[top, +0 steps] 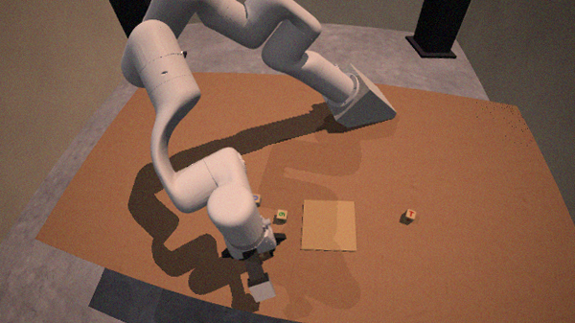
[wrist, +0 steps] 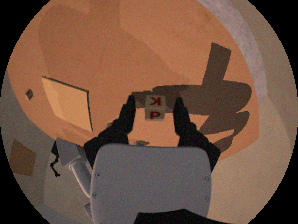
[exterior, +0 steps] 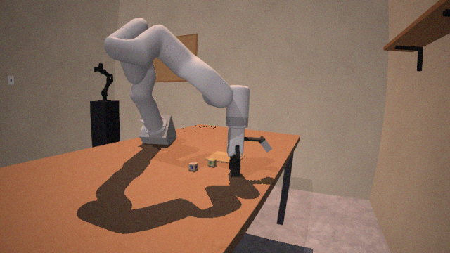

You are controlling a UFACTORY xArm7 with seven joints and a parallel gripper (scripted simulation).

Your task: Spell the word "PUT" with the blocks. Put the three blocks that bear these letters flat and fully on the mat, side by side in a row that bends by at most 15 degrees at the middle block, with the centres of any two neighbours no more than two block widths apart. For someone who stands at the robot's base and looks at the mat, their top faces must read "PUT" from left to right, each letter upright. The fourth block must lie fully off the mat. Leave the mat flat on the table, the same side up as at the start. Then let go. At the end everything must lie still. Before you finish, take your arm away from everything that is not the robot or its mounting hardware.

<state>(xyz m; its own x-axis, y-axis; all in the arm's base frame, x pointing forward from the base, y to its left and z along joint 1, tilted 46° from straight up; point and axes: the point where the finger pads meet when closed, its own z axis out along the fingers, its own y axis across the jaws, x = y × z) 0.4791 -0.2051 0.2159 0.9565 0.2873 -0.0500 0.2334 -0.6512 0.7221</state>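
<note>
My gripper [exterior: 235,171] [wrist: 155,103] is open, low over the table. A block [wrist: 155,114] with a red P and a red K on two faces is between its fingers, with a gap on each side. The P seems to be on top. The block is hidden in the exterior view. A green-lettered block [top: 282,216] [exterior: 211,163] stands on the table left of the tan mat [top: 328,225] [wrist: 67,102]. A blue-lettered block [top: 256,199] [exterior: 193,166] is near it, partly behind the arm; its letter is unclear. A red T block [top: 410,216] lies right of the mat. No block is on the mat.
The arm's base [top: 367,106] [exterior: 158,135] stands at the back of the table. The wrist camera [top: 261,290] [exterior: 266,145] sticks out from the gripper towards the table's front edge. A wooden shelf [exterior: 422,31] is on the wall at the right in the exterior view.
</note>
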